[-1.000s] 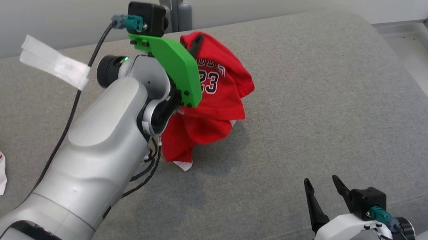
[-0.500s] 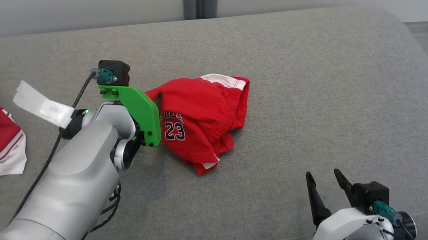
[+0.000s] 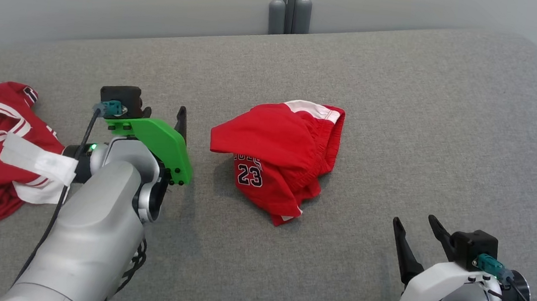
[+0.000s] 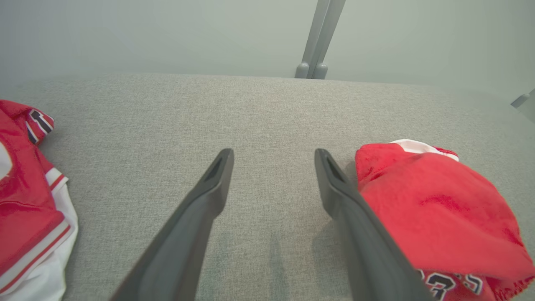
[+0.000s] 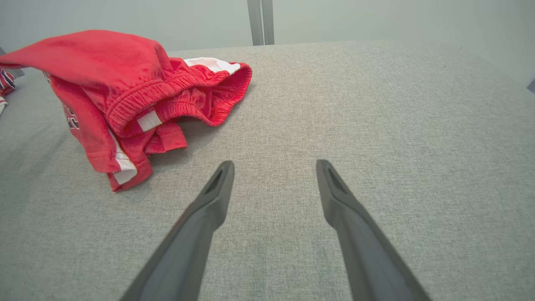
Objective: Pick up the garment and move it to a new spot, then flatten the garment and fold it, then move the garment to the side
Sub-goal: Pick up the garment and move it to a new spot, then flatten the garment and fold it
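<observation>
Shorts (image 3: 279,166) crumpled just right of wide-apart left hand (image 4: 271,155), apparently laid for flattening; right hand (image 3: 415,220) also apart, empty.

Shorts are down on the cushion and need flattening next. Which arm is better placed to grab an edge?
Left, probably. The left claw is open, with one finger close beside the red shorts. The right claw, also open, sits farther back across bare cushion.

Head cam: high, looks fwd & down over grey cushion (image 3: 427,112). L wrist cam: low, close, along its fingers (image 4: 196,217) twd back wall (image 4: 167,33). R wrist cam: same, along its fingers (image 5: 200,217). All 3 share red shorts (image 3: 278,151) & grey post (image 3: 277,12).
</observation>
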`<state>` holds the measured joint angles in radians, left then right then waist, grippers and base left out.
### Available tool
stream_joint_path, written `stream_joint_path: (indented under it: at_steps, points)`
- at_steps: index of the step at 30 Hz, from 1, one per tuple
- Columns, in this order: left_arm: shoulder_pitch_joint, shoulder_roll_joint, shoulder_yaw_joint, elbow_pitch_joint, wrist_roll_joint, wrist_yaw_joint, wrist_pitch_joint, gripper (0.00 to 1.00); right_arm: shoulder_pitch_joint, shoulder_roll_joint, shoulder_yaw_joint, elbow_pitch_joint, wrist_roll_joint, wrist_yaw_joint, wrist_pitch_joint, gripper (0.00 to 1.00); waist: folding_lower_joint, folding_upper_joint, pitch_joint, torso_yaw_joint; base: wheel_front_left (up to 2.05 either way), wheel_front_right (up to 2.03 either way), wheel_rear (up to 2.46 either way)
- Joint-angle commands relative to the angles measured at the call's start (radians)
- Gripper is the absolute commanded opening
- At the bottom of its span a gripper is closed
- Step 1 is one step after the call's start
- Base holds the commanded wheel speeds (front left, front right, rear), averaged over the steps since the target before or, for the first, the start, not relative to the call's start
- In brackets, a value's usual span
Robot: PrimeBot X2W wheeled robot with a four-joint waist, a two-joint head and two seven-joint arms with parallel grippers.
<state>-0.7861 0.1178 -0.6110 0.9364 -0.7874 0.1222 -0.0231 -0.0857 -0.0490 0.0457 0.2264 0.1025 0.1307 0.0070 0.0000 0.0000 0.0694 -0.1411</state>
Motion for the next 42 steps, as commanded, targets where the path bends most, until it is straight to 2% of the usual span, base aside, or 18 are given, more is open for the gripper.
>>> stream_joint_path:
  at_steps: [1,5,13,19,28,42]
  points:
    - [0.013,-0.001,-0.009,-0.009,0.019,-0.008,-0.008,1.00,0.011,-0.002,-0.006,0.003,-0.001,0.000,-0.003,1.00,0.0000,0.0000,-0.016,0.014,0.00,0.00,0.00]
    - [0.012,-0.006,-0.049,-0.024,0.036,-0.026,0.016,1.00,0.018,-0.003,-0.016,0.004,-0.005,0.000,0.000,1.00,0.0000,0.0000,-0.036,0.023,0.00,0.00,0.00]
    - [-0.011,-0.040,-0.161,-0.121,0.082,-0.062,0.136,1.00,0.036,-0.003,-0.021,0.002,0.003,0.000,0.005,1.00,0.0000,0.0000,-0.050,0.008,0.00,0.00,0.00]
    - [0.038,-0.060,-0.253,-0.245,0.093,-0.061,0.209,1.00,0.036,-0.003,-0.025,-0.007,0.003,0.000,0.007,1.00,0.0000,0.0000,-0.033,-0.021,0.00,0.00,0.00]
    - [0.082,-0.065,-0.358,-0.309,0.131,-0.015,0.242,1.00,0.015,-0.002,-0.011,-0.002,0.005,0.000,0.003,1.00,0.0000,0.0000,-0.004,-0.076,0.00,0.00,0.00]
    - [0.033,-0.065,-0.409,-0.177,0.169,0.035,0.207,1.00,-0.002,-0.002,0.018,0.001,0.007,0.000,-0.001,1.00,0.0000,0.0000,0.036,-0.140,0.00,0.00,0.00]
